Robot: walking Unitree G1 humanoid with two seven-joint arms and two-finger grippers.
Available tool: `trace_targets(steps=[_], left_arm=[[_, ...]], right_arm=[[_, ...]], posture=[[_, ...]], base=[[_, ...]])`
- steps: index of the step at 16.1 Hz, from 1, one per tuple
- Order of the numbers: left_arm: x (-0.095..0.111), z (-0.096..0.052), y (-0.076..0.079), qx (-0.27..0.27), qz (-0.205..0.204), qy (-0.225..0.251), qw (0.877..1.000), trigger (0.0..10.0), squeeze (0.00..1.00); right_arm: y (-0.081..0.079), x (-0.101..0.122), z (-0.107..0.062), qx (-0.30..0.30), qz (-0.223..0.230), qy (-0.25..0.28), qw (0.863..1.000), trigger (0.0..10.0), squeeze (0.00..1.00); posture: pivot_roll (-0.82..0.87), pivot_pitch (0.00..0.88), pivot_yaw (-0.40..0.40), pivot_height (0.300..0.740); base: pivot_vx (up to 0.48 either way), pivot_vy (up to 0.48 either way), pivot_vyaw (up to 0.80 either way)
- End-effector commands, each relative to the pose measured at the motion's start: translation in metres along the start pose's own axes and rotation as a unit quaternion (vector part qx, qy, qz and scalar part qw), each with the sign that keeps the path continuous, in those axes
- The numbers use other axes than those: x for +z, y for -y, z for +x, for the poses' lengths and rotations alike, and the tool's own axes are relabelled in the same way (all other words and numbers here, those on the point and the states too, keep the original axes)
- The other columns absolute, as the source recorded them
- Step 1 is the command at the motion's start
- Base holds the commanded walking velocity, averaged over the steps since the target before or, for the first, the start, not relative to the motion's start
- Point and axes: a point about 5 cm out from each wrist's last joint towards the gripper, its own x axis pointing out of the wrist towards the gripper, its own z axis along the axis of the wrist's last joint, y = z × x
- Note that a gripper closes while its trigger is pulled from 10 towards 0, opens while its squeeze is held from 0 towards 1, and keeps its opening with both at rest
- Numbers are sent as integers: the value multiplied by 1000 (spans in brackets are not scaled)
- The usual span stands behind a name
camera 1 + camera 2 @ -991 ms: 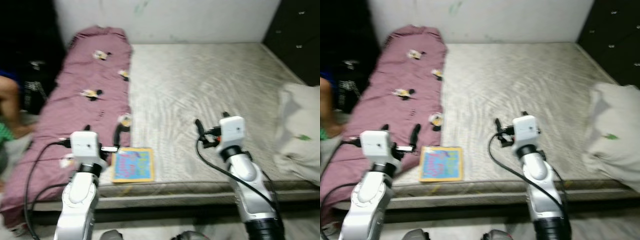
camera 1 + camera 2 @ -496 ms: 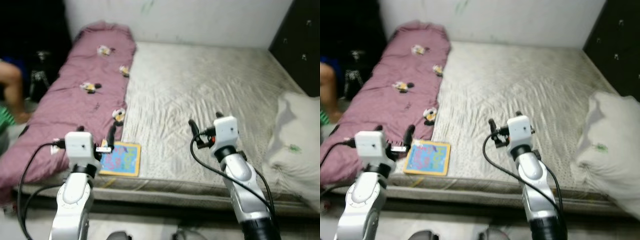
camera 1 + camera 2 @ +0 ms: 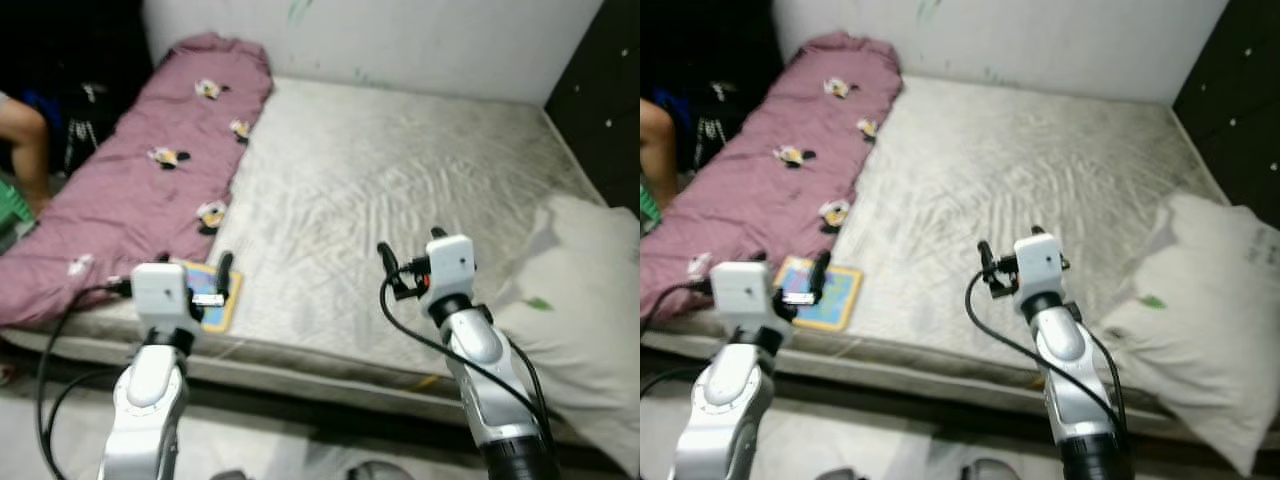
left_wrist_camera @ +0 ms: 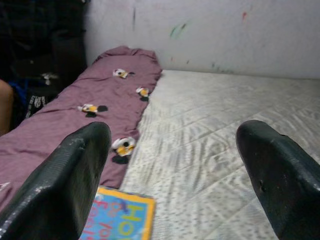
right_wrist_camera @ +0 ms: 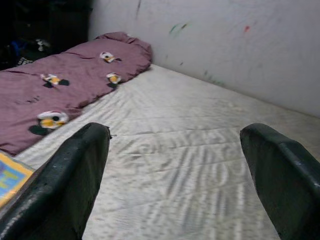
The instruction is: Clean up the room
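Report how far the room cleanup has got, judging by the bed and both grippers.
Done: nothing visibly tidied yet. In hand: nothing; the left gripper and right gripper are both open and empty, raised over the mattress. Left: the colourful book lies at the mattress's near edge by the left gripper, the purple blanket sprawls along the robot's left side, and the white pillow hangs off the right corner.

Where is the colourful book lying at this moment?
The colourful book lies flat near the front edge of the mattress, on the robot's left, beside the purple blanket and just ahead of the open left gripper.
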Motion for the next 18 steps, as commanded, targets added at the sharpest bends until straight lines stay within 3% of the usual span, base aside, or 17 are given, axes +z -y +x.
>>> trace_targets(steps=[1,8,18], left_arm=[[1,2,6,-8,-6,2,1000,10000,0],[1,2,7,-11,-7,3,1000,10000,0],[3,3,9,-23,-17,11,1000,10000,0]], right_arm=[[6,3,0,-10,-8,5,1000,10000,0],[6,2,0,-11,-10,5,1000,10000,0],[7,1,0,-14,-11,3,1000,10000,0]], posture=[[-61,0,-17,740],[-63,0,-16,740],[-65,0,-13,740]], base=[[0,-412,0],[0,-367,0],[0,0,0]])
